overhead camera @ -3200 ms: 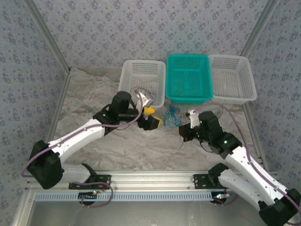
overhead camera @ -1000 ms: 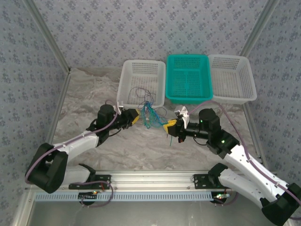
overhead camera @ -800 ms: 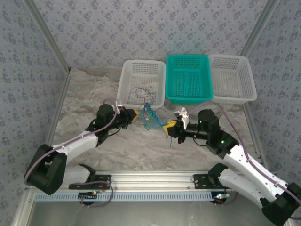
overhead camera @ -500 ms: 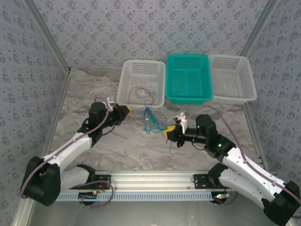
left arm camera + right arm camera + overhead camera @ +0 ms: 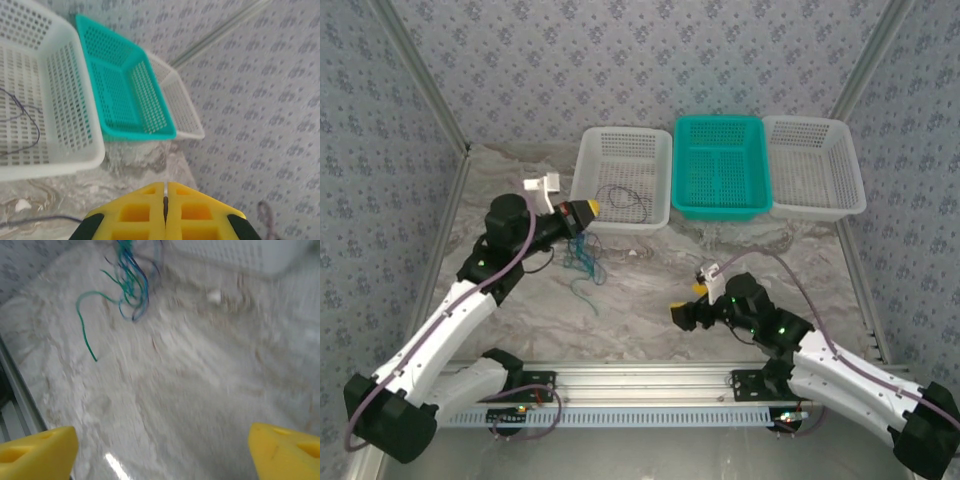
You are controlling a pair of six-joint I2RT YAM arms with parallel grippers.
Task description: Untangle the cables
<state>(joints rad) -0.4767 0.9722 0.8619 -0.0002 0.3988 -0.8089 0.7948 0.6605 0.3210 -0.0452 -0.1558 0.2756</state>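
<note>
Pinching the blue and teal cables (image 5: 586,262) between closed yellow fingers, the left gripper (image 5: 582,212) is hovering by the near edge of the left white basket (image 5: 588,160); a dark cable (image 5: 620,197) is lying inside that basket. The right gripper (image 5: 691,303) is holding its jaws wide apart, empty, toward the near edge of the tabletop (image 5: 640,335).

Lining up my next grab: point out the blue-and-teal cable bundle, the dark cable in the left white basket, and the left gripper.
blue-and-teal cable bundle (image 5: 584,256), top external view, middle of the tangle.
dark cable (image 5: 38,131), left wrist view, right bend of its loop.
left gripper (image 5: 589,211), top external view, shut yellow fingertips.
</note>
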